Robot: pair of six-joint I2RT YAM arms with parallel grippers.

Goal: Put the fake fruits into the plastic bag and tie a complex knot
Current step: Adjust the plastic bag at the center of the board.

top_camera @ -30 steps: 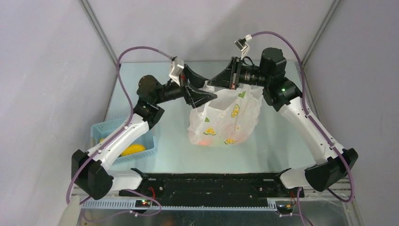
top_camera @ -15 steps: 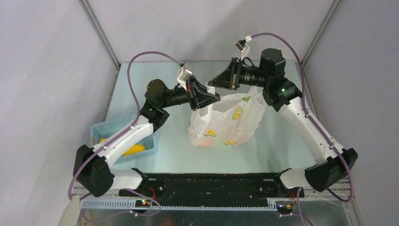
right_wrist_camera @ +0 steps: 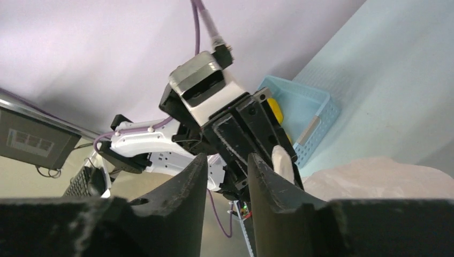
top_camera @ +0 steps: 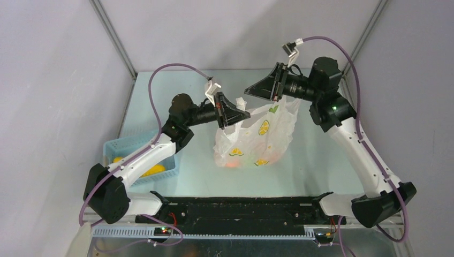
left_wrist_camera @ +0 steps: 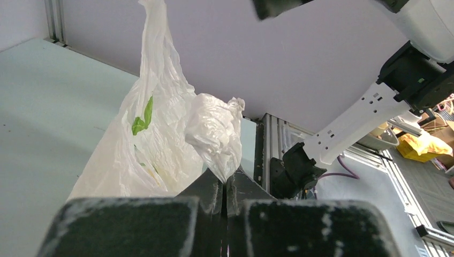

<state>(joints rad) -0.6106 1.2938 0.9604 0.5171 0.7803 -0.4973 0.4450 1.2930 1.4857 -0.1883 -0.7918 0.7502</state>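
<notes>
The plastic bag (top_camera: pixel 257 136) stands on the table, white with fruit-slice prints. Orange and red fake fruits (top_camera: pixel 234 162) show through its bottom. My left gripper (top_camera: pixel 239 113) is shut on a bunched white tail of the bag's handle (left_wrist_camera: pixel 214 131), held up at the bag's left top; its closed tips (left_wrist_camera: pixel 225 184) pinch the plastic. Whether that bunch is a knot, I cannot tell. My right gripper (top_camera: pixel 250 91) hovers just above and right of it, open, with nothing between its fingers (right_wrist_camera: pixel 227 160). A second handle (left_wrist_camera: pixel 155 48) sticks upward.
A light blue slatted basket (top_camera: pixel 124 147) sits at the left edge with a yellow fruit (top_camera: pixel 152 170) in it; it also shows behind the left gripper in the right wrist view as the basket (right_wrist_camera: pixel 313 104). Frame posts stand at the far corners.
My left gripper moved down and closed on the handle tail. My right gripper opened, let go of the bag and drew back to the right; the bag's top sagged.
</notes>
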